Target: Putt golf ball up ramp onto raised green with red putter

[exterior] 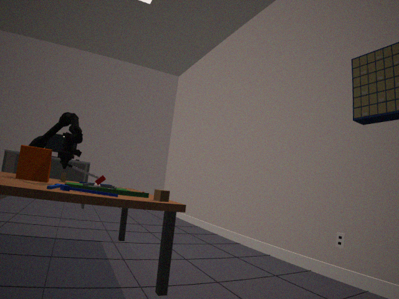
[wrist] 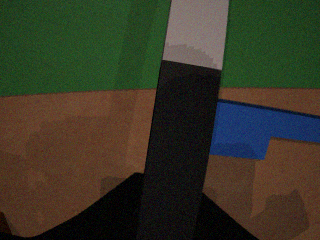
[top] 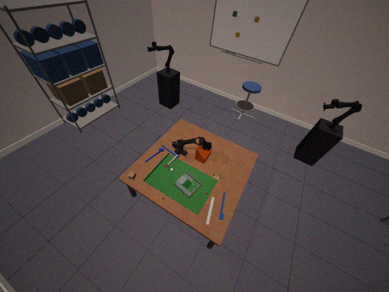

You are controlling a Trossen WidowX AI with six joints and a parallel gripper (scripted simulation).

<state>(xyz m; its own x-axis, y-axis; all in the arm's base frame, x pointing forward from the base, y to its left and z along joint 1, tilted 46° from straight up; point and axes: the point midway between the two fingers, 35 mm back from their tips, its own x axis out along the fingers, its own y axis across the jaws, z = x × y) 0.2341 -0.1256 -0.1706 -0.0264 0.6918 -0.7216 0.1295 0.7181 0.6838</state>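
My gripper [top: 179, 152] [exterior: 65, 166] [wrist: 159, 186] is shut on the dark grip of the red putter, above the table near the mat's edge. The putter's pale shaft [top: 172, 160] [exterior: 84, 171] [wrist: 196, 32] slants down to its red head [top: 166, 165] [exterior: 100, 179], which is over the green mat [top: 157, 176] [wrist: 75, 45]. The white golf ball [top: 171, 170] rests on the mat a short way from the head, on the side towards the ramp. The raised green [top: 187, 184] sits inside a grey-walled frame mid-mat. Whether the head touches the mat is unclear.
An orange block [top: 202, 155] [exterior: 33, 164] stands by the arm's base. Blue putters or bars [top: 154, 155] [wrist: 245, 127] lie beside the mat. A wooden cube [top: 132, 175] [exterior: 161, 195] stands at a table corner. A white strip [top: 209, 210] and another blue putter [top: 222, 205] lie beyond the mat.
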